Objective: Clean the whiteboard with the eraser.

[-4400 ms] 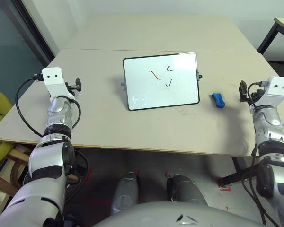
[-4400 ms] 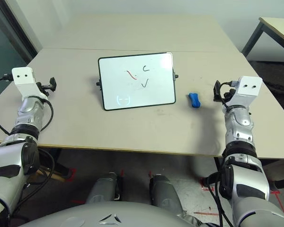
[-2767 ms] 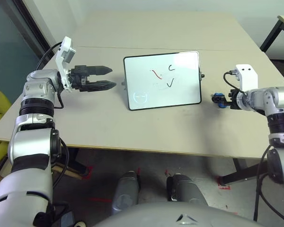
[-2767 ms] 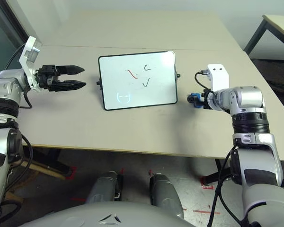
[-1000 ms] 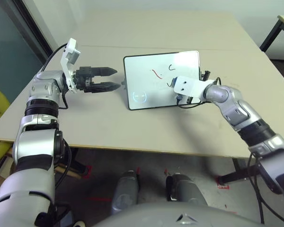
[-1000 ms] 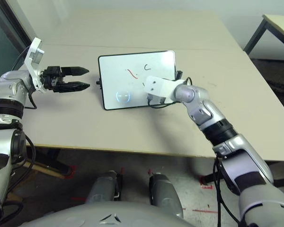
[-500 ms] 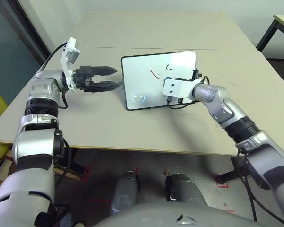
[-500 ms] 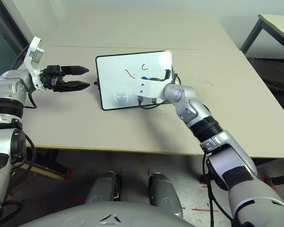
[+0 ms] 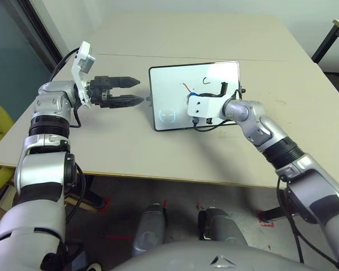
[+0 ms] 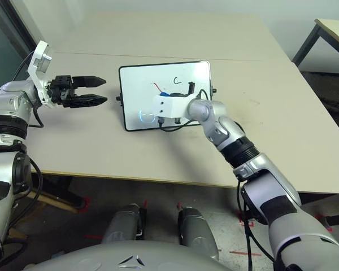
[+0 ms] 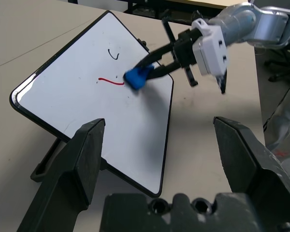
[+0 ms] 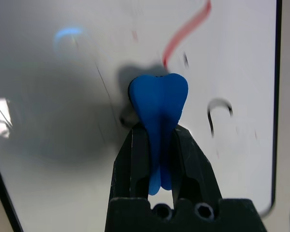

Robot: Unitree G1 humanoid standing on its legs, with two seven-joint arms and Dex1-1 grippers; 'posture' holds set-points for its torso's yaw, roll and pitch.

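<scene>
Presently, by item:
Whiteboard point(image 9: 181, 93): propped at a tilt near the middle of the table point(image 9: 158, 147), black frame, glossy white face.
Marks on board: 1 red stroke point(image 11: 111, 81), 1 black curl point(image 11: 114, 55) farther back, 1 faint round light patch point(image 9: 168, 115) near the left bottom corner.
Eraser point(image 12: 158, 104): blue, pinched between the 2 fingers of the right gripper point(image 11: 157, 63), its tip pressed to the board just beside the end of the red stroke.
Right gripper: closed tight around the eraser, arm reaching across from the right.
Left gripper point(image 9: 130, 91): fingers spread wide, holding nothing, hovering just left of the board's left edge, pointing toward it.
</scene>
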